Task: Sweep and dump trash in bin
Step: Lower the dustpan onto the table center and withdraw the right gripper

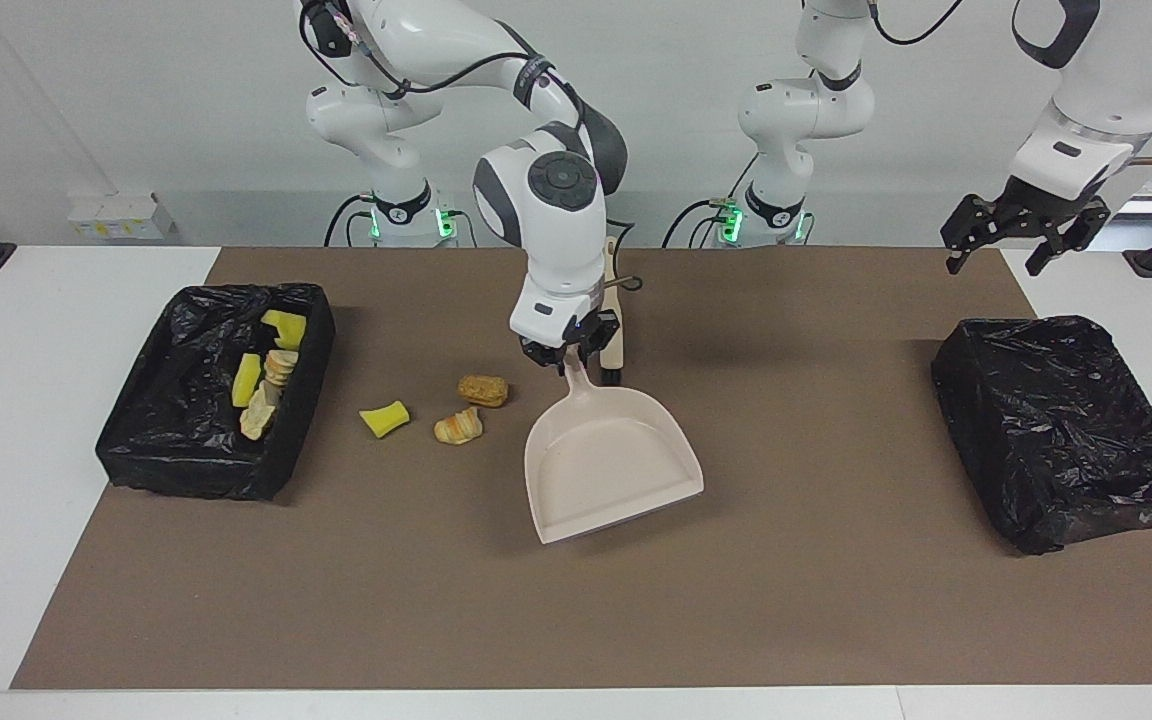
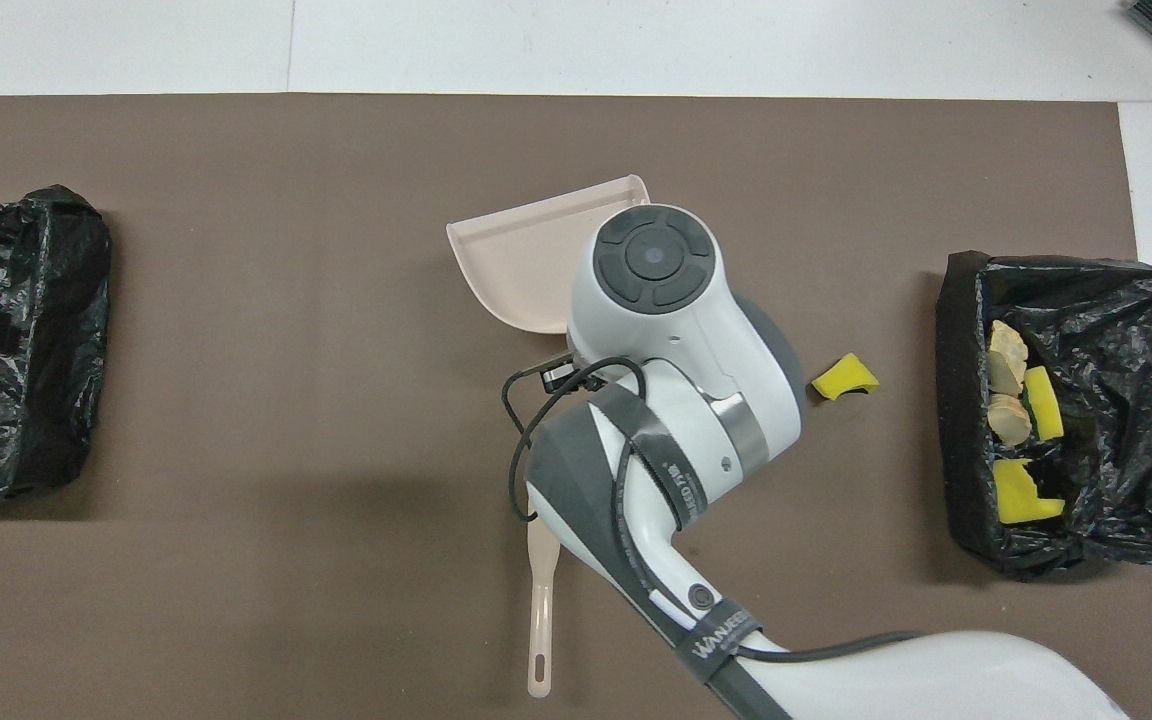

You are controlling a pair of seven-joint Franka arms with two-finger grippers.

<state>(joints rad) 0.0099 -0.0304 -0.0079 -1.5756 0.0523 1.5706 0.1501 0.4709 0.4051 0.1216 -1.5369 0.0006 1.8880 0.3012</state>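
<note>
Clamping jaws of right gripper (image 1: 570, 357) on dustpan (image 1: 608, 462) handle mid-bench (image 1: 836, 620), beside three scraps of trash (image 1: 459, 426); remaining scraps sitting in bin (image 1: 198, 462). Waiting above covered bin (image 1: 1061, 430), left gripper (image 1: 998, 252), jaws apart.

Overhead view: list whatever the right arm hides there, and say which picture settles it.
- Right gripper and the dustpan handle: covered by the arm; the facing view shows the grip.
- Two tan scraps: covered; the facing view shows them on the mat.
- Brush: bristle end covered; the facing view shows it.
</note>
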